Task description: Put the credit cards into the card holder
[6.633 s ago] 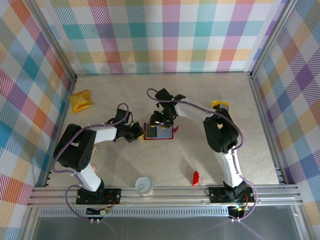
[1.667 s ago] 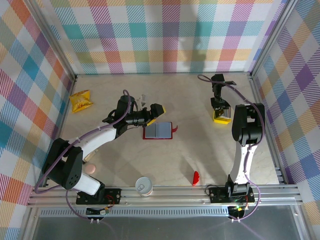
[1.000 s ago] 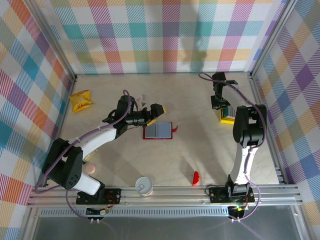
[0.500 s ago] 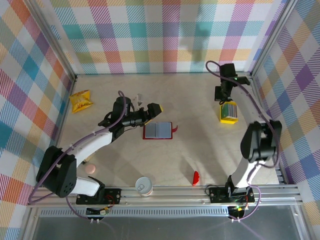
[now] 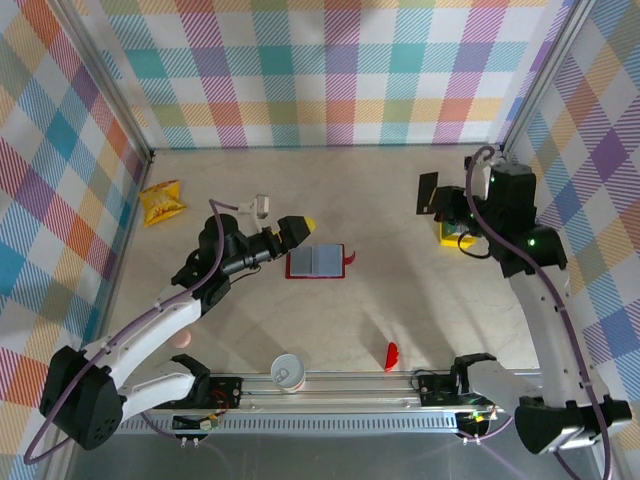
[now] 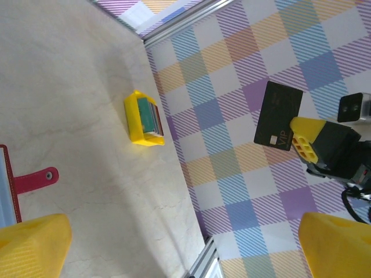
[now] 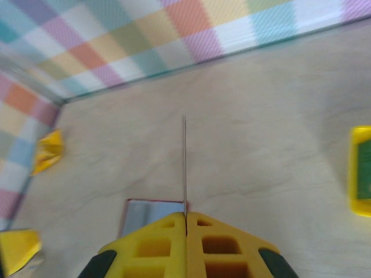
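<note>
Top external view is showing, from the left, a crinkled snack packet [image 5: 162, 201] lying on the pale bench [image 5: 400, 300]; the left tool [image 5: 295, 231] is poised with its fingers spread wide apart, holding nothing, just beside the far-left corner of the card holder [image 5: 317, 262]; the card holder is lying open and flat mid-bench, its grey-blue slots facing up; a paper cup [image 5: 287, 371] and a small red piece [image 5: 391, 355] are sitting near the front rail; further right, the right tool [image 5: 443, 205] is clamping a black card [image 5: 428, 195], well apart from the card holder; the other credit cards [image 6: 146, 114] are standing in a yellow tray [image 6: 133, 119] just beside that tool; plaid walls [image 5: 330, 80] are enclosing the bench.
</note>
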You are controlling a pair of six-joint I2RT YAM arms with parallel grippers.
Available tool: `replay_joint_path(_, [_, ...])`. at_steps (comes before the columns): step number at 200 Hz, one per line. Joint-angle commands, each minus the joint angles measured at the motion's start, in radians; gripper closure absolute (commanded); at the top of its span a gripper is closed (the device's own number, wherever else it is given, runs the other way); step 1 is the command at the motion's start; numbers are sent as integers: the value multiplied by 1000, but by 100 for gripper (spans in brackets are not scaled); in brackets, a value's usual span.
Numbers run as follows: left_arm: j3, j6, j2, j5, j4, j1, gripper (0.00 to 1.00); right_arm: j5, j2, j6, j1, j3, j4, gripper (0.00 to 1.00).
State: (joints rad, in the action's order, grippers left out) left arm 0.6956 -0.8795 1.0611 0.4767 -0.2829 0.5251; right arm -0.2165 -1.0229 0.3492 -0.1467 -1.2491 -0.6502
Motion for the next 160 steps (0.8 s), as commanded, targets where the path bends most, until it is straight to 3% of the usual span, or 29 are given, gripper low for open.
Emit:
replay_joint_path(1, [-42, -31, -59, 11, -55, 9, 0, -230, 57, 134, -6, 88, 185, 100])
replay_joint_path(59, [-237, -212, -152, 3, -362, 10, 1, -450, 140, 435, -5, 274, 476, 100])
replay_joint_path(96, [-270, -235, -182, -12, -380, 13, 1, -485, 172, 542, -11, 338, 590, 100])
replay_joint_path(160, [-254, -237, -162, -10, -377, 31, 2, -475, 194, 547, -21, 357, 589, 100])
